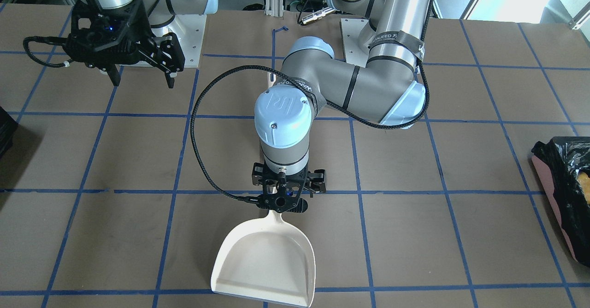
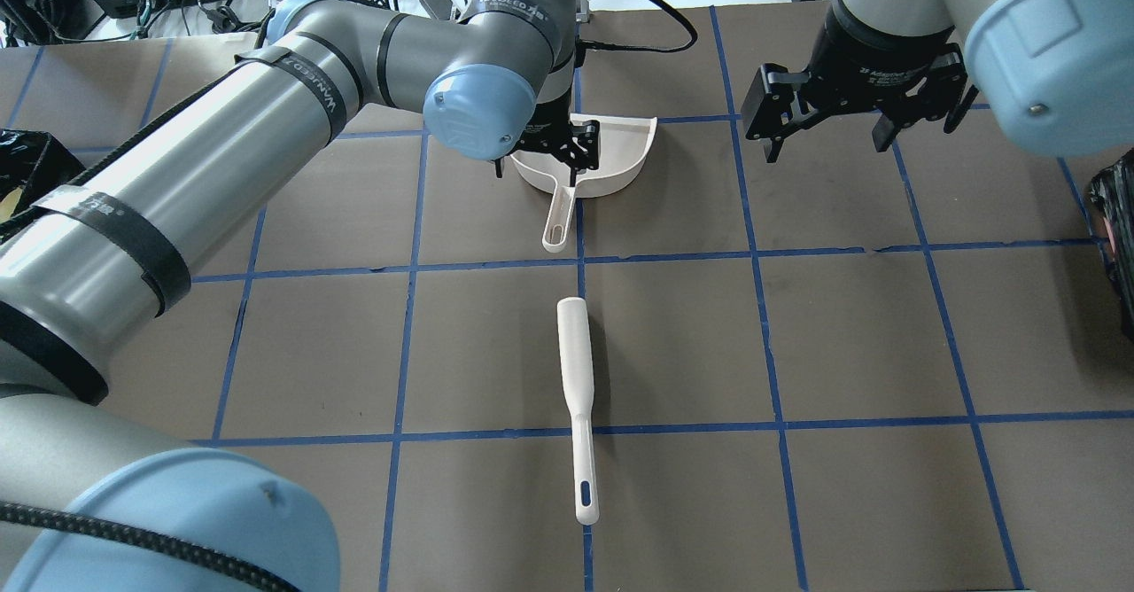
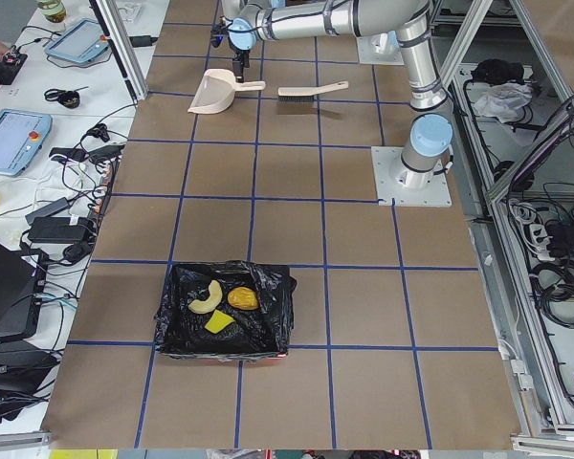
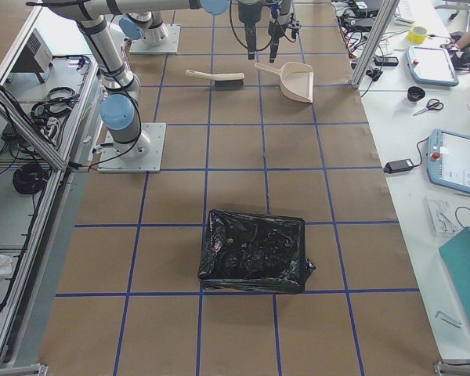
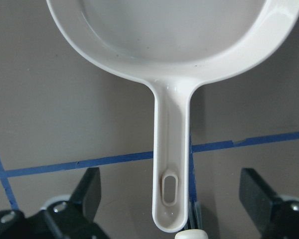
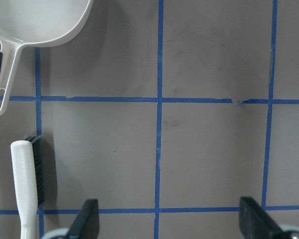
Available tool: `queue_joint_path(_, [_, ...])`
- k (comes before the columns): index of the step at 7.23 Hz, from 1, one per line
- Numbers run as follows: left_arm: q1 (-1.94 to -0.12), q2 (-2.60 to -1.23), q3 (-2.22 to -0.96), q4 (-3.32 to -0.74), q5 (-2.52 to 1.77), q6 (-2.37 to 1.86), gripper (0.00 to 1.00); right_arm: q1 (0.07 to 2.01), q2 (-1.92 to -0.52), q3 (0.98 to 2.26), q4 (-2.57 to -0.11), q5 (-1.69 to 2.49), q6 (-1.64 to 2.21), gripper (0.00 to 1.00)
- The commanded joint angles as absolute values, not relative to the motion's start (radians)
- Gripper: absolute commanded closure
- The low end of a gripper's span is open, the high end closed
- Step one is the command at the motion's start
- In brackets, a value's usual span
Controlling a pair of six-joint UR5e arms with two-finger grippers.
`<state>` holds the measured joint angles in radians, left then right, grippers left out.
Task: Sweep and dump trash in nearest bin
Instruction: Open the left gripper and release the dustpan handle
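The trash lies inside the bin (image 3: 268, 330), a container lined with a black bag: a croissant shape (image 3: 207, 296), a brown lump (image 3: 243, 298) and a yellow wedge (image 3: 218, 323). This bin (image 1: 553, 192) sits at the table end on my left side. The white dustpan (image 1: 265, 262) rests flat on the table with nothing in it. My left gripper (image 5: 172, 194) hovers open over the dustpan's handle (image 5: 172, 149), a finger on either side, not touching. My right gripper (image 1: 143, 79) hangs open above bare table, holding nothing.
A white brush (image 2: 576, 397) lies on the table between the dustpan and my base, handle toward me. A second black-lined bin (image 4: 254, 251) sits at the table end on my right. Blue tape lines grid the brown tabletop.
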<state>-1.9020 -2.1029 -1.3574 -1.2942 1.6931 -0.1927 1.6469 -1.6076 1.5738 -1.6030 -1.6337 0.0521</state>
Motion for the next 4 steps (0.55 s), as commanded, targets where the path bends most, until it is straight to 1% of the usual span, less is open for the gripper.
queue_joint_path(1, [-1.87, -2.062, -1.379, -1.295, 1.785, -0.192, 0.0, 1.647, -1.608, 1.574, -1.603, -1.634, 0.052, 0.0])
queue_joint_path(4, [-1.781, -1.944, -1.439, -1.295, 1.784, -0.164, 0.0, 1.647, -1.608, 1.574, -1.605, -1.632, 0.052, 0.0])
